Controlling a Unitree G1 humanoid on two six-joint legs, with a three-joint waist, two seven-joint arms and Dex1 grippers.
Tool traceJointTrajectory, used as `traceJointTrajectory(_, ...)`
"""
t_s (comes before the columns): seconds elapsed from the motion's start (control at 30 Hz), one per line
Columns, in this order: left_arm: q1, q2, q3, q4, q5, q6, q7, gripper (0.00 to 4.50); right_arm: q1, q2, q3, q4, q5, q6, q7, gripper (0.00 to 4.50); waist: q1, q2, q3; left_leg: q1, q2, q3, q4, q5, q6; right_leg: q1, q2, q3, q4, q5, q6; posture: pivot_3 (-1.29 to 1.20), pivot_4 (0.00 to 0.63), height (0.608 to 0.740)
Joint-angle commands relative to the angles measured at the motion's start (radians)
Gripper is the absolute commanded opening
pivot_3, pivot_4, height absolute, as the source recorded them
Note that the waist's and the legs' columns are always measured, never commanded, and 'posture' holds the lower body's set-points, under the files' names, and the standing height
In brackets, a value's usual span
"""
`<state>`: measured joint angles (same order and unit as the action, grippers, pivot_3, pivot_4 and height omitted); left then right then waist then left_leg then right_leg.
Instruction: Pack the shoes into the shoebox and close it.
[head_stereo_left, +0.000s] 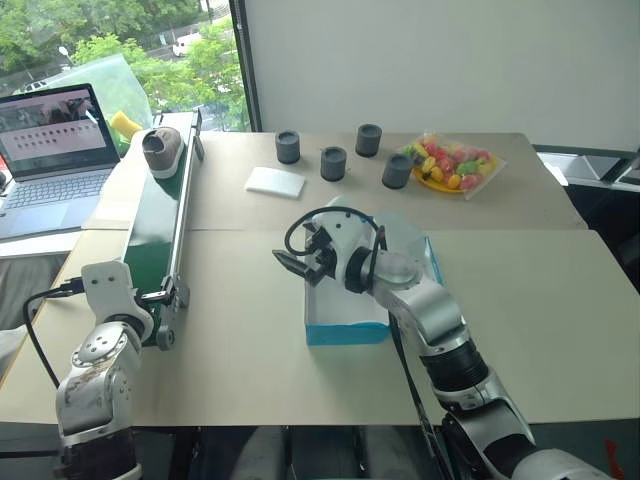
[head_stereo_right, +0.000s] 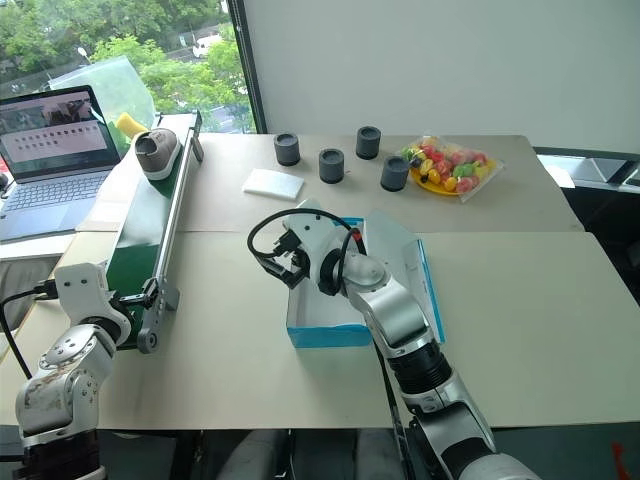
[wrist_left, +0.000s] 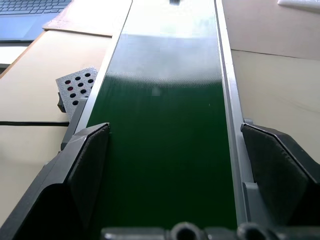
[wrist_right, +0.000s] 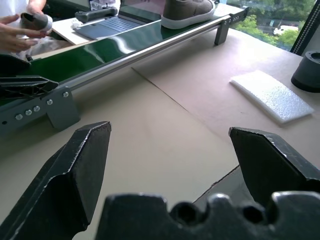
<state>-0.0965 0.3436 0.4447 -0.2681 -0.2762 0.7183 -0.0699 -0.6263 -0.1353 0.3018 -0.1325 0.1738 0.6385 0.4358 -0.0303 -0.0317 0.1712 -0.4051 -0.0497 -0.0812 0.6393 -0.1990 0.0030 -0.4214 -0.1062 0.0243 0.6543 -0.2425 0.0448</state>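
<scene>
Nearest the head camera, the left end effector (wrist_left: 175, 170) sits at the near end of the green conveyor belt (head_stereo_left: 150, 235), its two black fingers (wrist_left: 85, 170) spread wide and released, straddling the belt surface with nothing between them. Far ahead of it, at the opposite end of the belt, one grey shoe (head_stereo_left: 160, 150) with a white sole rests on the belt. To its right, the right end effector (head_stereo_left: 300, 255) hangs over the far left corner of the turquoise shoebox (head_stereo_left: 345, 333), also spread wide and holding nothing. That end effector points toward the belt, with the shoe ahead of it and well apart. Beyond the right end effector on the bench (head_stereo_left: 540, 300) lie a flat white pad (head_stereo_left: 275, 181), four dark cylinders (head_stereo_left: 333, 163) and a bag of coloured sweets (head_stereo_left: 452, 165). Past the belt, a person's hand (wrist_right: 17, 37) holds a second grey shoe (wrist_right: 36, 21), beside an open laptop (head_stereo_left: 50, 150).
</scene>
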Motion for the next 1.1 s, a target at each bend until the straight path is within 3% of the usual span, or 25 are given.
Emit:
traceJointTrajectory(0.03, -0.005, -0.003, -0.013, -0.01, 0.006, -0.018, 0.003, 4.5, -0.02, 0.005, -0.018, -0.026, -0.009, -0.023, -0.002, 4.47, 0.0, 0.0, 0.0, 0.0, 0.0, 0.0, 0.0, 0.0, 0.0, 0.0, 0.0, 0.0, 0.0, 0.0, 0.0, 0.0, 0.15, 0.74)
traceJointTrajectory(0.5, -0.097, 0.1, 0.051, -0.07, -0.025, 0.087, 0.01, 4.5, -0.023, 0.016, -0.019, -0.012, -0.026, -0.031, -0.007, 4.47, -0.003, 0.0, 0.0, 0.0, 0.0, 0.0, 0.0, 0.0, 0.0, 0.0, 0.0, 0.0, 0.0, 0.0, 0.0, 0.0, 0.15, 0.74)
traceJointTrajectory(1.1, -0.086, 0.08, 0.068, -0.058, -0.038, 0.199, 0.032, 4.5, -0.015, 0.028, -0.036, -0.033, -0.028, -0.017, -0.013, 4.47, -0.008, 0.0, 0.0, 0.0, 0.0, 0.0, 0.0, 0.0, 0.0, 0.0, 0.0, 0.0, 0.0, 0.0, 0.0, 0.0, 0.15, 0.74)
